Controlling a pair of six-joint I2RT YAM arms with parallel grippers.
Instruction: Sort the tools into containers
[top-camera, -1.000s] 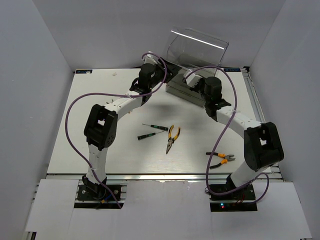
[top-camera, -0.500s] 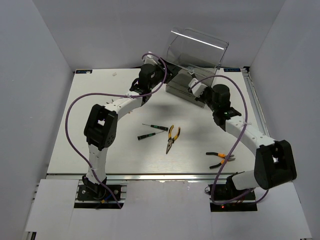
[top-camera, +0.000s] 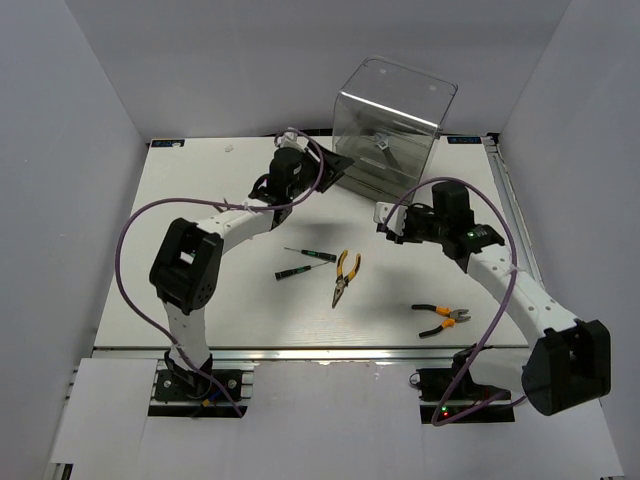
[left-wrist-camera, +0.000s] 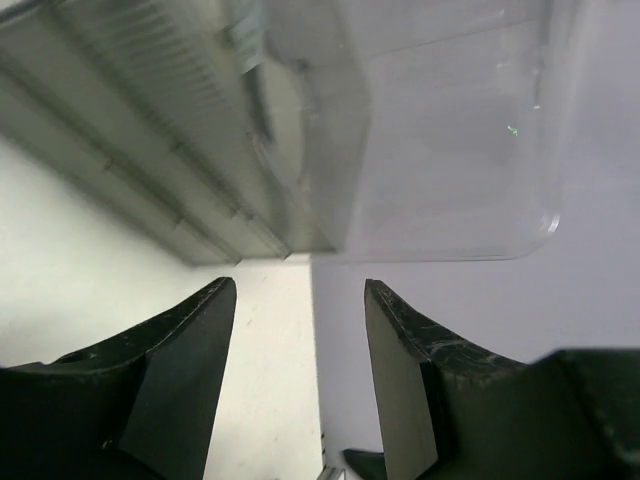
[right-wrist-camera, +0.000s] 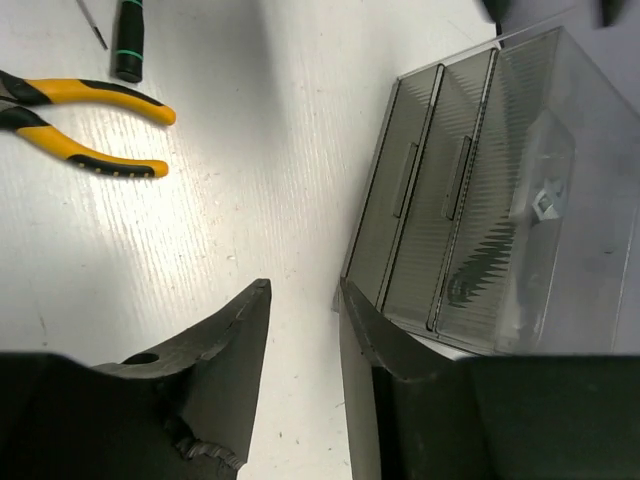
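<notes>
1. Where the top camera looks down on the white table, the tall smoky-grey transparent plastic drawer cabinet stands at the far edge, right of centre.
   - The left gripper is high up by the cabinet's left side; whether it touches cannot be told.
   - The right gripper is on the near side of the cabinet, apart from it.
   - Mid-table lie two thin black-green screwdrivers, with the yellow-handled pliers just to their right.
   - The orange-black-handled cutters lie nearer and further right.
   - All the tools on the table are well apart from the cabinet and from both grippers.
2. In the left wrist view, the left gripper has its fingers spread wide, with nothing between them. The cabinet fills the view beyond them, showing its clear wall and ribbed drawer fronts.
3. In the right wrist view, the right gripper has its fingers parted by a narrow gap and is empty.
   - The cabinet stands just past the fingertips, showing its ribbed drawer fronts.
   - A small silver piece shows through the cabinet wall; what it is cannot be told.
   - The pliers and one screwdriver lie on the table.
</notes>
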